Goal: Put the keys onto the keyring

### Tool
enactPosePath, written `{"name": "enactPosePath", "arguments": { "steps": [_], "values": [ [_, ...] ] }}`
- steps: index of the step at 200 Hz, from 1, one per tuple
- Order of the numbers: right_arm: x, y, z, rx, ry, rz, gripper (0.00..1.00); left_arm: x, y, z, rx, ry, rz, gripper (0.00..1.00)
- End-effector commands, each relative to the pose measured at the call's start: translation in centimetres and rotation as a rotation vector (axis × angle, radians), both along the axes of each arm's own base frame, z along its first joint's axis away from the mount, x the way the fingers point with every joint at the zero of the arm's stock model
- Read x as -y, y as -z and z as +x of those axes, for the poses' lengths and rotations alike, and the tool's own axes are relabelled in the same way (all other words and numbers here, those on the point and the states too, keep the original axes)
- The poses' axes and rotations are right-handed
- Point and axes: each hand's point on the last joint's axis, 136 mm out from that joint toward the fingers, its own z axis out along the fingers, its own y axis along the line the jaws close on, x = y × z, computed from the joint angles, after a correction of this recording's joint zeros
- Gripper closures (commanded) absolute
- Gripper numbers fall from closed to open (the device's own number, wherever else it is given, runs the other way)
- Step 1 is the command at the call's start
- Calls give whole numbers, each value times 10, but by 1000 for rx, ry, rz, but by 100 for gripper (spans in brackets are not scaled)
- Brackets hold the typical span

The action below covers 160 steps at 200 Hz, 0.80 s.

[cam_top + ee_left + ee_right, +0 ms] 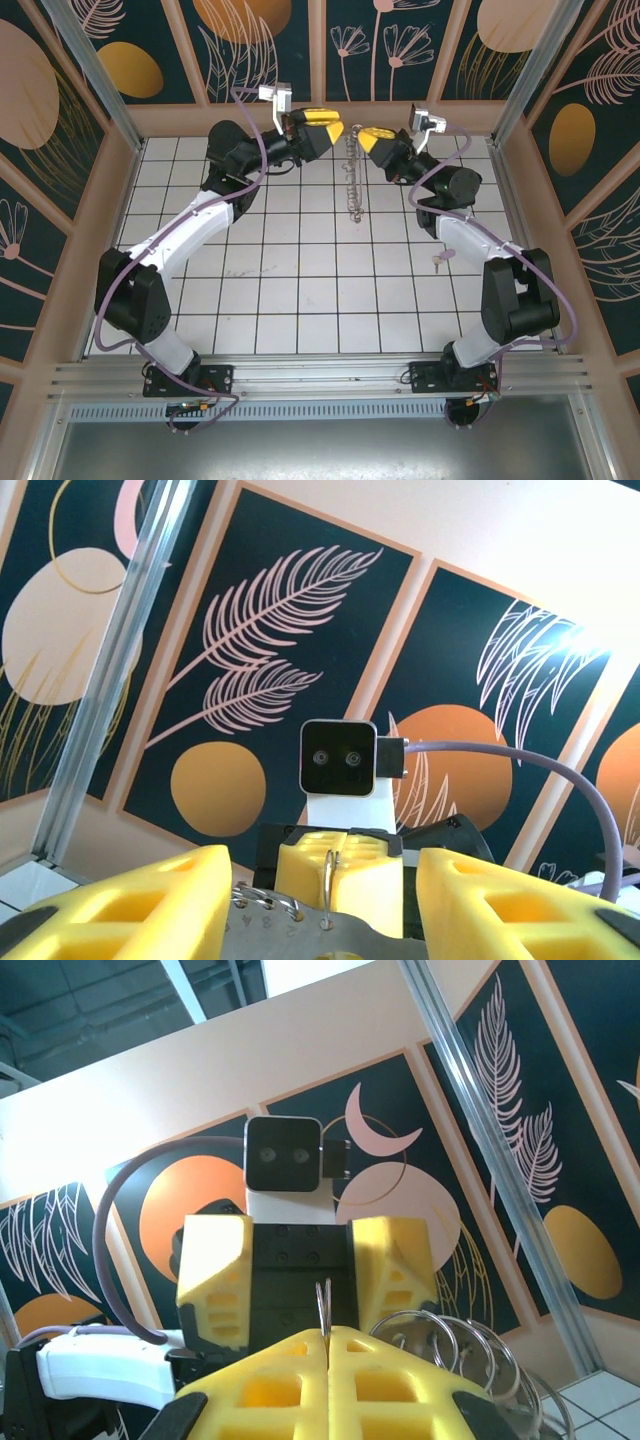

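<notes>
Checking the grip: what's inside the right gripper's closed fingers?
The keyring pokes out of the shut right gripper, small wire rings beside it. Its clamped stretch is hidden.

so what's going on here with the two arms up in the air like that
The right gripper is shut on the large thin pale keyring hoop fringed with small wire rings, holding it up above the white tiled floor. The left gripper faces it closely, jaws open, gripping nothing. One tiny mostly pale purple key lies on the tiles beside the right arm, not yet on the hoop.
</notes>
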Motion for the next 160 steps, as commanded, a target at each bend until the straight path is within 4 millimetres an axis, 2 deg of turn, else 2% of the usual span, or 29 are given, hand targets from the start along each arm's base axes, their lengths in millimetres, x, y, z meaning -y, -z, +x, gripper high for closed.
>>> {"name": "enactPosePath", "arguments": {
  "steps": [1,128,132,160],
  "values": [
    [1,-21,-10,84,-2,54,100,2,-9,-9,31,69,-31,50],
    [-6,-22,-5,76,-10,53,100,4,1,-14,-4,123,-49,63],
    [-5,-22,-5,77,-8,52,100,9,13,-6,-30,124,-37,63],
    [-6,-21,-5,75,-9,52,100,11,17,-4,-40,125,-32,64]
  ]
}}
